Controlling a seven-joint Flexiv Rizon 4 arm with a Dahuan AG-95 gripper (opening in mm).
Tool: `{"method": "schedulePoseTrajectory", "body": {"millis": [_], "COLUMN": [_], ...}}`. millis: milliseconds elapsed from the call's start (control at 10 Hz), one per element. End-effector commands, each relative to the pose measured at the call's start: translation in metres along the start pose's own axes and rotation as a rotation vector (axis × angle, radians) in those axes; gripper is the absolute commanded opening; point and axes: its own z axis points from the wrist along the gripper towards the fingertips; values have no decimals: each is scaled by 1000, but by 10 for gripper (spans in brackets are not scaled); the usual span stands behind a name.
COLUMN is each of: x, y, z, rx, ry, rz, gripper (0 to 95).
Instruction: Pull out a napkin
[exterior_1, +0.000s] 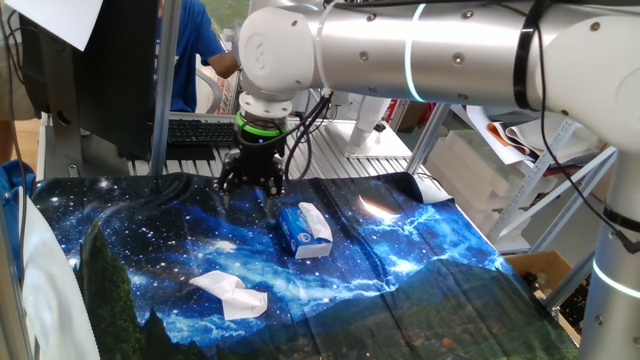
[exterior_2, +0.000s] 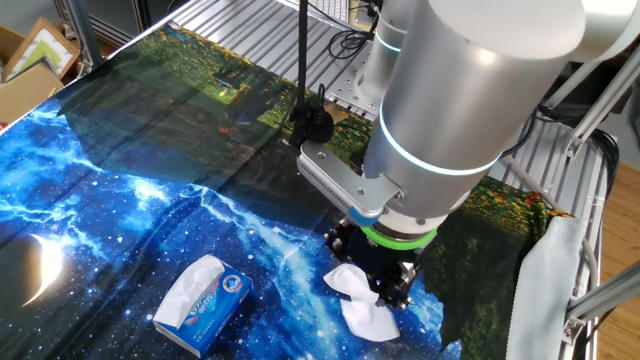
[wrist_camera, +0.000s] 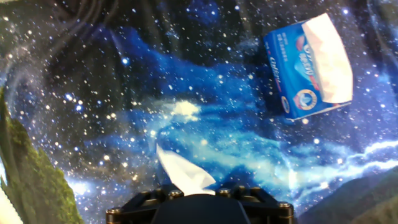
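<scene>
We judge the pull done: one napkin (exterior_1: 231, 292) lies loose and crumpled on the worktop (exterior_1: 420, 270), well apart from the blue tissue pack (exterior_1: 303, 232). It is thin, white and creased, with one corner peaking up (the pack's slot shows another white sheet). Our claw (exterior_1: 250, 180) hangs above the cloth beyond the pack; we cannot tell how wide it stands, or whether it grips anything.
</scene>
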Motion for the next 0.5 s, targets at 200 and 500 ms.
{"method": "schedulePoseTrajectory", "body": {"millis": [200,500], "x": [-1,-8], "y": [-1,-2], "z": [1,5], "rx": [-1,30], "ry": [-33,-41], "rz": [7,19], "gripper": [570,570]}}
